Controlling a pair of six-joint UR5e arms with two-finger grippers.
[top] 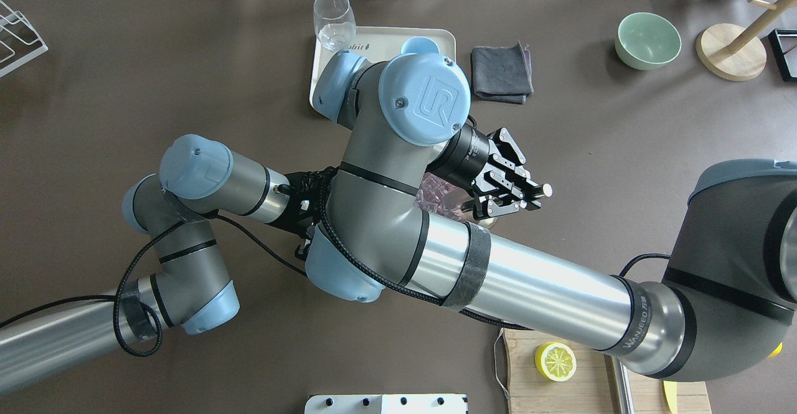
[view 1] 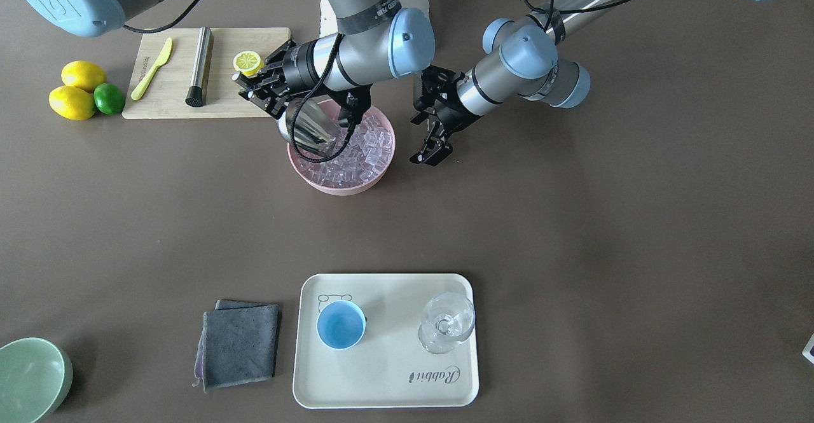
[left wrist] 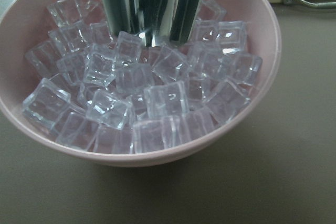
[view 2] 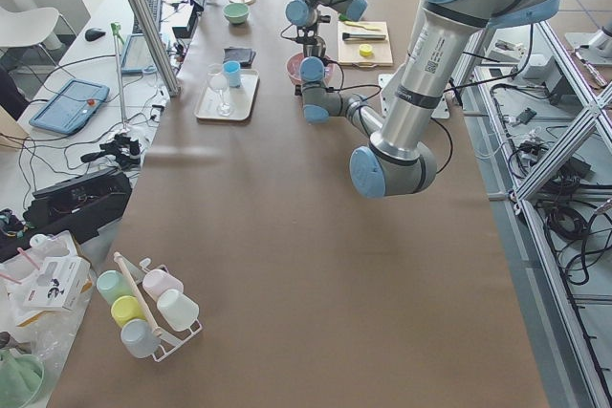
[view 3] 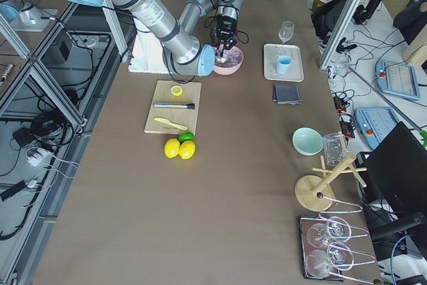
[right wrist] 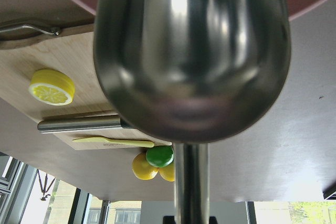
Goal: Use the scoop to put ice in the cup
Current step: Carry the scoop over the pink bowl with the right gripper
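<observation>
Nearest the operators' side, the light-blue cup (view 1: 341, 324) stands empty on the cream tray (view 1: 381, 378). Farther up the worktop (view 1: 572, 232), well apart from it, all the ice (view 1: 369, 149) lies in the pink bowl (view 1: 343, 186). The steel scoop (view 1: 311, 129), its handle clamped in the right tool (view 1: 249, 89), dips its trough among the cubes. Beside the bowl the left tool (view 1: 427, 154) hovers empty, jaws apparently parted. Judgement: scooping in hand; transfer to the cup outstanding.

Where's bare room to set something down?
Wide bare table between pink ice bowl and cream tray; on the tray, between light-blue cup and clear stemmed glass. Crowded at the bowl: right gripper with shiny steel scoop, left gripper.
</observation>
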